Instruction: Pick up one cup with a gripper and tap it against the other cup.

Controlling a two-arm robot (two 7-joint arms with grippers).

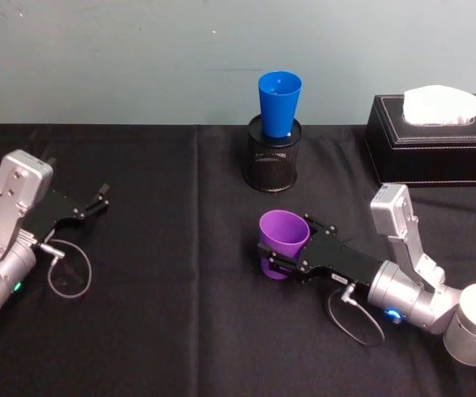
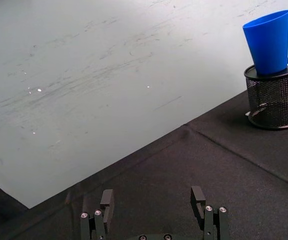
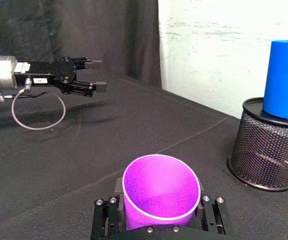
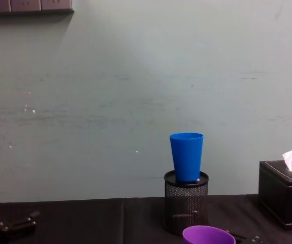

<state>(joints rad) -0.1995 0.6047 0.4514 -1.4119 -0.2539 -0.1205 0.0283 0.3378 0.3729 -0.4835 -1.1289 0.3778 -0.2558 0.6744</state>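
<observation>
From the head, the right gripper (image 1: 291,246) grips the purple cup (image 1: 284,236) across its sides, near the middle of the black cloth (image 1: 163,322). I cannot tell whether the cup is clear of the cloth. The blue cup (image 1: 280,103) stands upright on an upturned mesh pen holder (image 1: 274,169) farther back, well apart from the purple one. A tissue box (image 1: 432,145) sits to the right. The left gripper (image 1: 97,203) rests at the far left, fingers spread and empty.

The left wrist view has that gripper's (image 2: 152,205) fingers parted over bare cloth, with the blue cup (image 2: 270,42) on the holder (image 2: 276,100) off to one side.

The right wrist view looks into the purple cup (image 3: 160,192), clamped between the fingers.

From the chest, the blue cup (image 4: 186,156) stands on the holder (image 4: 185,206), and the purple rim (image 4: 208,236) sits just in front.
</observation>
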